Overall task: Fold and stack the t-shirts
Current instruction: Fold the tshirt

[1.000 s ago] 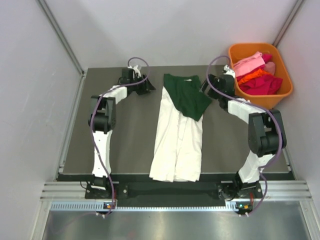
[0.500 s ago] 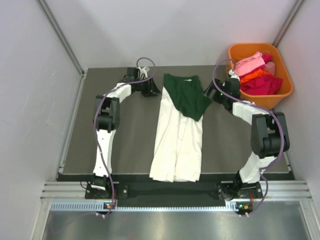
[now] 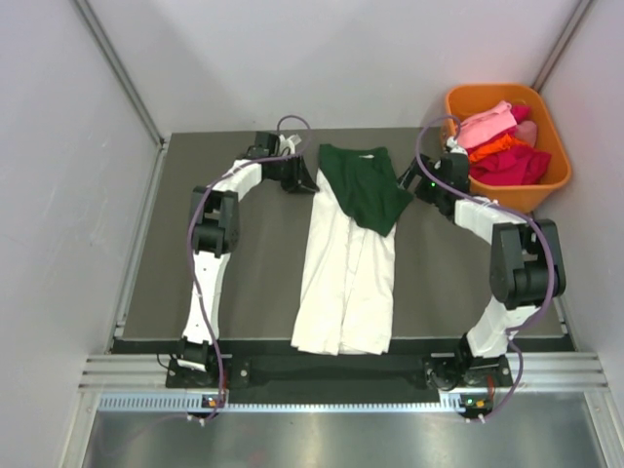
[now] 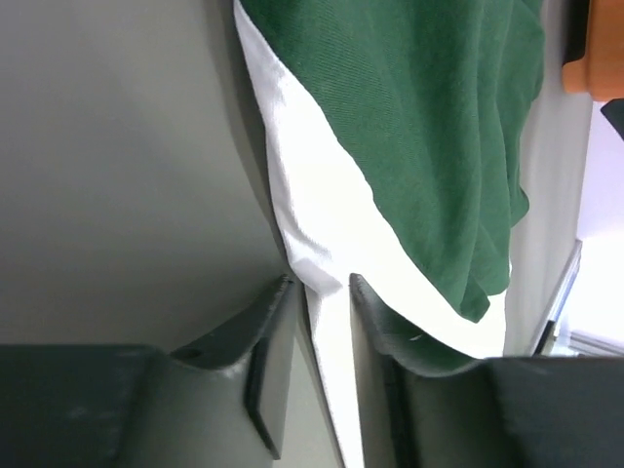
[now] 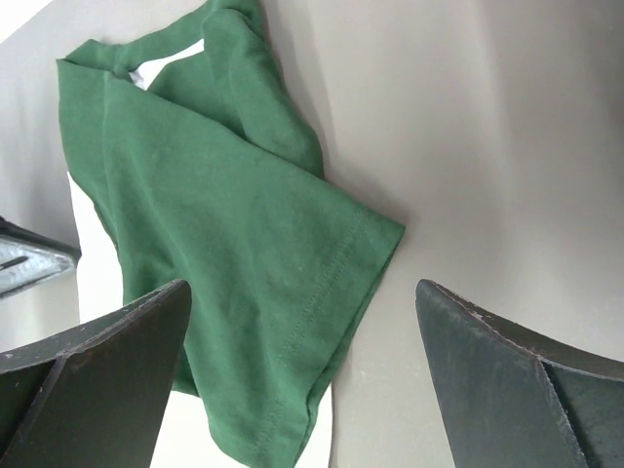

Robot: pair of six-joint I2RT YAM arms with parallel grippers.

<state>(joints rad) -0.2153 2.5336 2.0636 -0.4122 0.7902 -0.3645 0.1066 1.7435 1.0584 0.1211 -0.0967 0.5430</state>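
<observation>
cream-white shirt (image 3: 346, 283): folded into a long strip down the middle of the table, running from the far end to the near edge. the bottom hem sits at the table's front edge.
dark green shirt (image 3: 366, 185): lies on top of the far end of the cream-white shirt, crumpled. its right part hangs off the white cloth onto the bare table, and a hemmed corner points toward the right arm.
stack state: green on white, overlapping only at the far end (not squared up).
left gripper (image 4: 322, 288): low at the left edge of the cream-white shirt, just beside the green one. its fingers stand a narrow gap apart and a sliver of white cloth edge shows in that gap. cannot tell whether the pads touch the cloth.
right gripper (image 5: 302, 285): on the right side of the green shirt, near its hemmed corner. fingers are spread wide with nothing between them but the cloth and table below. not touching the shirt as far as the wrist view shows.
table (image 3: 244, 283): dark grey top with both arms reaching to its far end, one on each side of the shirts.
orange basket (image 3: 517, 198): far right corner, just behind the right arm.
basket contents (image 3: 497, 141): bundled pink, orange and red cloths piled up to the rim.
</observation>
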